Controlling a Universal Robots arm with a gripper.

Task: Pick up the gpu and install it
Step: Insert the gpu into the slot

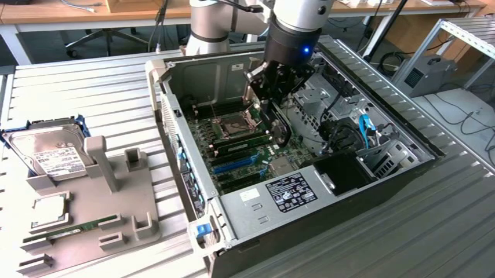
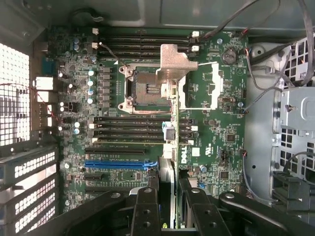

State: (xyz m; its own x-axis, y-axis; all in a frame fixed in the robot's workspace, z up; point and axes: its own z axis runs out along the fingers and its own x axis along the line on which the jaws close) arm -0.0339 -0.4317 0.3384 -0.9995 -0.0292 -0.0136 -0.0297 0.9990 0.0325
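fingers [image 1: 268, 103]: closed on the gpu, clamping its thin board from both faces; deep inside the open pc case [image 1: 402, 174]
gpu [image 1: 279, 125]: hangs edge-on straight below the fingers, above the motherboard [image 1: 255, 152], not seated in any slot
gpu, wrist view [image 2: 169, 129]: runs out from between the fingers [image 2: 167, 189]; its silver bracket [image 2: 174, 60] is the far end, over the cpu socket [image 2: 145, 86]
blue slot [image 2: 115, 164]: just beside the fingertips, off to one side of the card; the card's line looks crosswise to the slot's run
risk, misalign: if pushed down as held, the card edge meets the board or the memory slots [image 2: 133, 129] instead of a slot; cause = card turned across the slots
risk, socket: bracket end hangs over the open cpu socket; a drop or low sweep could hit it; cause = small clearance under the card, can't tell how much
risk, slip: grip sits near the middle of a long thin card, so it could pivot or slide between the fingers; cause = card reaching out on both sides of the grip
risk, snag: blue cable [image 1: 363, 130] and black wiring are near the fingers on the drive-bay side; a swing that way could catch them
risk, case wall: the fingers are close to the rear wall; a wide reorientation could knock it
elsewhere: hard drive [image 1: 50, 156] on the grey holder, on the table [image 1: 101, 87], well apart from the fingers
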